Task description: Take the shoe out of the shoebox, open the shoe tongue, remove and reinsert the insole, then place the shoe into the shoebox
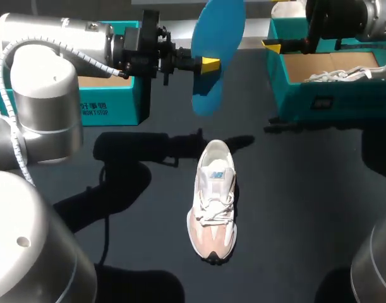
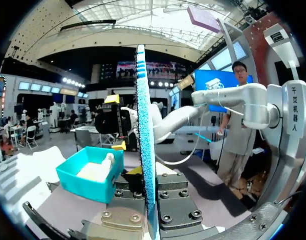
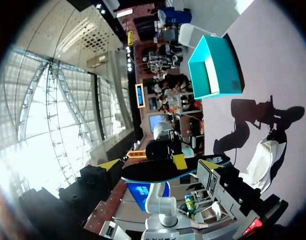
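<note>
Shoe: the shoe (image 1: 215, 202) stands on its sole near the middle of the table (image 1: 306, 208), toe toward the robot, heel toward the far side
Insole: the insole (image 1: 218, 50) is up off the table, behind the shoe's heel, pinched between the fingers of the left gripper (image 1: 208, 63), which comes in from the left
Left side: an open box (image 1: 110, 104) at the far left, partly under the left arm
Right side: the shoebox (image 1: 319, 95) at the far right, well apart from the shoe, with a second shoe (image 1: 350, 74) lying in it
Right gripper: the right gripper (image 1: 271, 46) at the shoebox's left rim, right of the insole, fingers apart
</note>
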### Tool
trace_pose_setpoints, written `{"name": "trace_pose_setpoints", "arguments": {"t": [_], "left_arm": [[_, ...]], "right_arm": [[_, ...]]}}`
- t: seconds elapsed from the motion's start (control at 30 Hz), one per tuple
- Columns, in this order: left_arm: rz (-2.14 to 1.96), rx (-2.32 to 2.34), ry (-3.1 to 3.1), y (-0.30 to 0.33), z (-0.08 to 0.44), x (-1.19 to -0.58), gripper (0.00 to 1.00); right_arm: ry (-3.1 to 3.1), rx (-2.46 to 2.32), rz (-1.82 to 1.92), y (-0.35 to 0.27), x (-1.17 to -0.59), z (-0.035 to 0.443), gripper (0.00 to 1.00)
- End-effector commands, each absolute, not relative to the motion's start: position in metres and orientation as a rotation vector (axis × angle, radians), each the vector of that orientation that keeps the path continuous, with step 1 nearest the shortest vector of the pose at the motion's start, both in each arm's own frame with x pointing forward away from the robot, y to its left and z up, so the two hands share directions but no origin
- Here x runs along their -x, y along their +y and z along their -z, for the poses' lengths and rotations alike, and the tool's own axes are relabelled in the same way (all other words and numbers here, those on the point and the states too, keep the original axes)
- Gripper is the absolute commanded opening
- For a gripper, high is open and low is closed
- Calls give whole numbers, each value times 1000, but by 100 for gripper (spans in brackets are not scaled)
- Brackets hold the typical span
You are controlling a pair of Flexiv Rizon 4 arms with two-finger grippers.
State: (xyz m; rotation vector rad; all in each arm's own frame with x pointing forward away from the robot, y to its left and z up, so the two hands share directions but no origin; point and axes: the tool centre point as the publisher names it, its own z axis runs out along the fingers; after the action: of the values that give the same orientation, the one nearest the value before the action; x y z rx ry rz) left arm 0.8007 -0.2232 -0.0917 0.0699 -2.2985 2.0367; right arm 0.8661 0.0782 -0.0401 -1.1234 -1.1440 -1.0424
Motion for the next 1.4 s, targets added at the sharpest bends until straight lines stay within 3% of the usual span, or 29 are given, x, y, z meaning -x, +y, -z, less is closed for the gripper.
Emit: {"name": "trace_pose_setpoints", "arguments": {"t": [0.03, 0.5, 0.67, 0.83, 1.4], "left_arm": [[-1956, -273, -2204, -221, 89, -798, 0], [-1956, -273, -2204, -221, 89, -798, 0], [-1873, -717, -1675, -217, 100, -802, 0], [-1793, -877, -1411, -213, 90, -795, 0], [-1762, -860, -1379, -215, 84, -793, 0]], "right_arm": [[-1145, 1128, 1041, 79, -865, 40, 100], [-1145, 1128, 1041, 79, -865, 40, 100], [-1145, 1128, 1041, 79, -865, 40, 100], [-1145, 1128, 1041, 79, -865, 40, 100], [-1145, 1128, 1041, 79, -865, 40, 100]]}}
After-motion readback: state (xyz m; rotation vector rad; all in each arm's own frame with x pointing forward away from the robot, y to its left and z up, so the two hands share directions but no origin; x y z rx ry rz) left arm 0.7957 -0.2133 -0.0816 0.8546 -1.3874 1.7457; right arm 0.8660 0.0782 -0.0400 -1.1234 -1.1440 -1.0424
